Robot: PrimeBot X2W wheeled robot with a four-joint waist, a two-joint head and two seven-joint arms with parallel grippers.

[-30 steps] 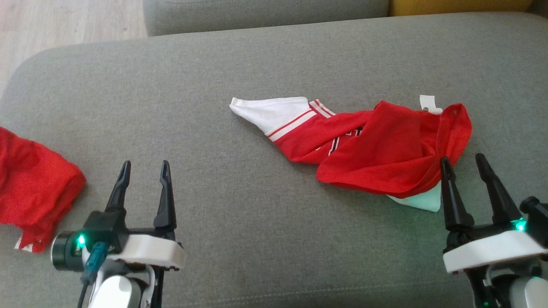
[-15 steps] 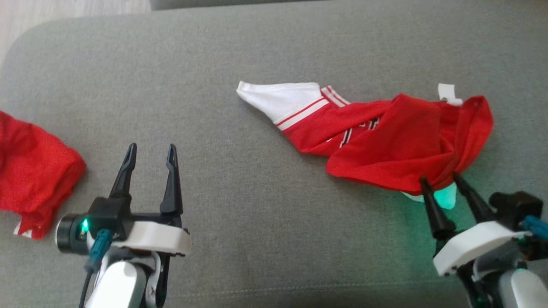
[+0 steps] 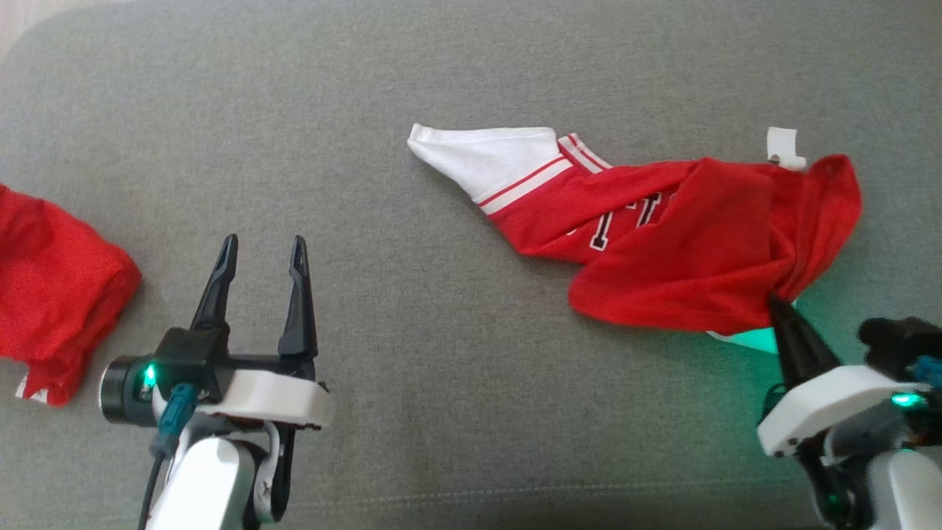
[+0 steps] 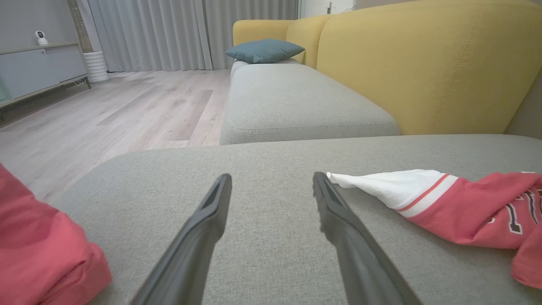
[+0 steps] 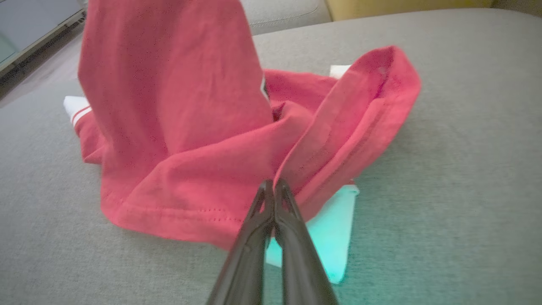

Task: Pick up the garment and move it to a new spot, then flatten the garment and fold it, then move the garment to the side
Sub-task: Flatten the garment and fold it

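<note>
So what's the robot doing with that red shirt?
The robot is starting to pick it up. Its right gripper is pinched shut on the near edge of the red and white jersey, which lies crumpled on the grey sofa cushion. Its left gripper is open above the cushion, holding nothing. Another red garment sits bunched up at the far left.

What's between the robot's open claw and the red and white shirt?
Only bare grey cushion lies between the left gripper and the garment; the head view shows it plainly.
</note>
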